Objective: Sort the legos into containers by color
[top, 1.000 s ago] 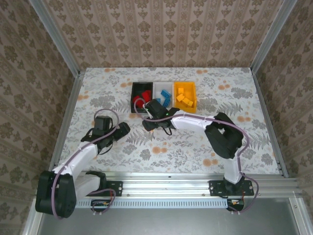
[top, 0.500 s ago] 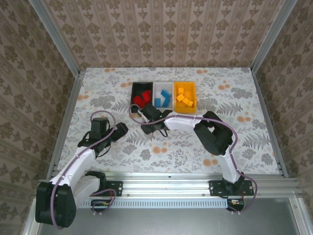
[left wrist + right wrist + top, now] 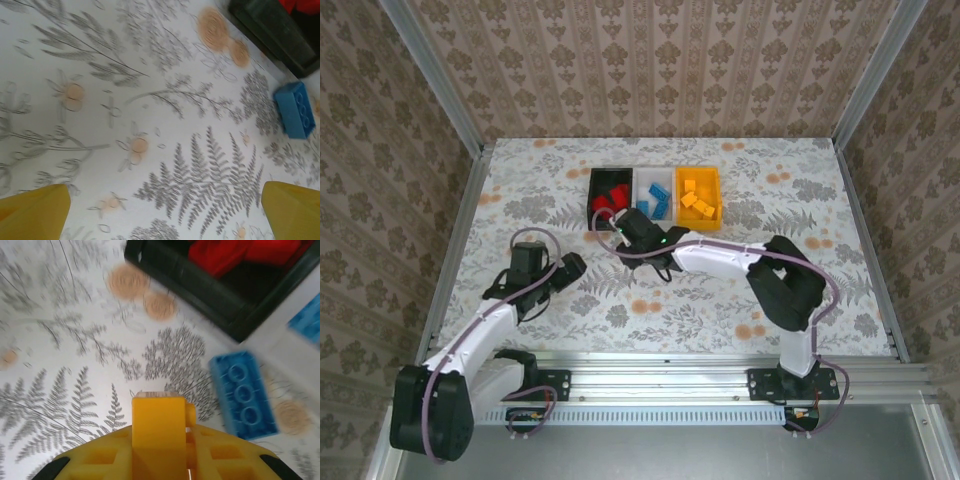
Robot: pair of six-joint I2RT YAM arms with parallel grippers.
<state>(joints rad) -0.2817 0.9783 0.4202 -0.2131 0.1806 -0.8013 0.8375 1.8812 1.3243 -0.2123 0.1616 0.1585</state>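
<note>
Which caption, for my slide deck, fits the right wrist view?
Yellow-fingered right gripper, jaws closed on an orange-yellow brick, beside a loose blue rectangular plastic brick near the black plastic bin.

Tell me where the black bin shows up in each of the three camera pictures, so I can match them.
Top external: the black bin sits at the left end of the row of three bins, toward the far side of the table.
Left wrist: the black bin cuts across the top right corner.
Right wrist: the black bin runs along the top, centre to right.
Shared landmark: the red bricks inside it, also seen at and.
</note>
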